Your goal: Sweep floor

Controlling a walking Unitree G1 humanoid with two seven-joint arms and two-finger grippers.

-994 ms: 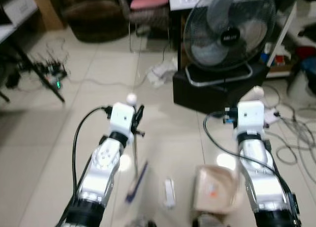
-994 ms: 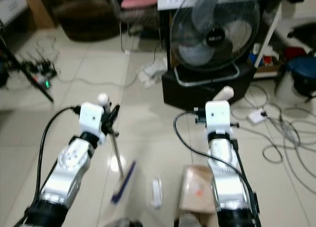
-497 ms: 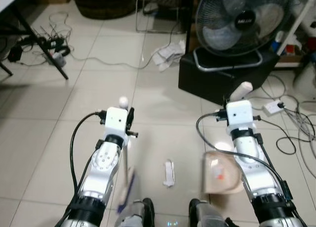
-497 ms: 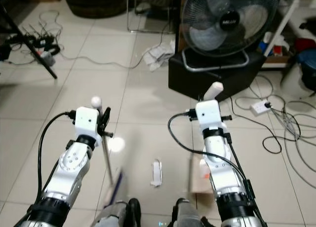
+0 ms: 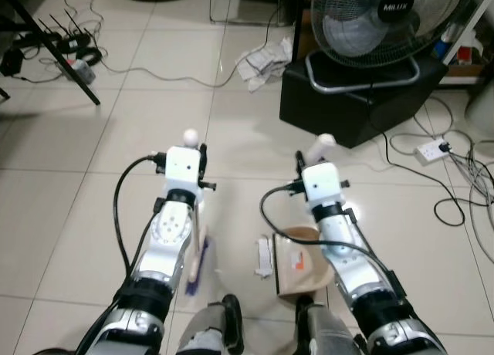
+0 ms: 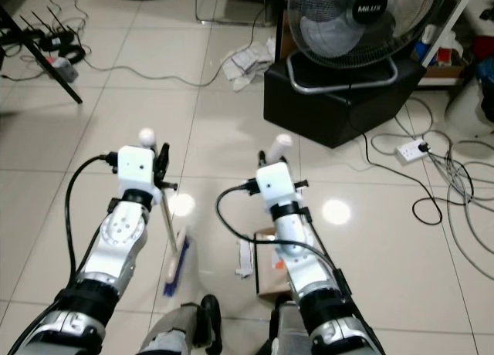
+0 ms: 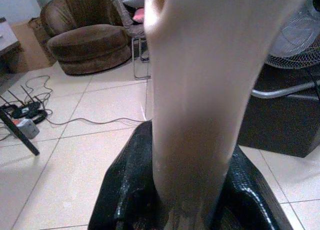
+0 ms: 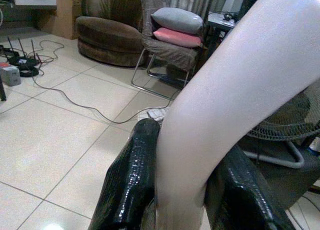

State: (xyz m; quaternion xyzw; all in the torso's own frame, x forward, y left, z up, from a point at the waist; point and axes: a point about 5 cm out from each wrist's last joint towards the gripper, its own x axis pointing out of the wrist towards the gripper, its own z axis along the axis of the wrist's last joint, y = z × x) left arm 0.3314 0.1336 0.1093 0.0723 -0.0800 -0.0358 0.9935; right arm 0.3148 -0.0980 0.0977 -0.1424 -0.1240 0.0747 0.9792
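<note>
My left gripper (image 5: 201, 162) is shut on a broom's pale handle (image 7: 200, 105), its black fingers (image 7: 125, 190) closed around it. The broom's dark blue head (image 5: 196, 265) rests on the tiles beside my left forearm. My right gripper (image 5: 312, 160) is shut on the white handle (image 8: 225, 90) of a tan dustpan (image 5: 296, 267), which lies low under that forearm. A small white strip of paper (image 5: 264, 256) lies on the floor between the broom head and the dustpan, right at the dustpan's left edge.
A big floor fan (image 5: 386, 19) on a black box (image 5: 355, 112) stands ahead on the right. Crumpled paper (image 5: 262, 58) lies beside it. Cables and a power strip (image 5: 430, 148) spread at the right, a black stand leg (image 5: 54, 62) at the left. My feet (image 5: 231, 332) show below.
The view has tilted down and shifted. My right arm has swung left, bringing the dustpan up against the paper strip. The left arm and broom have stayed much the same.
</note>
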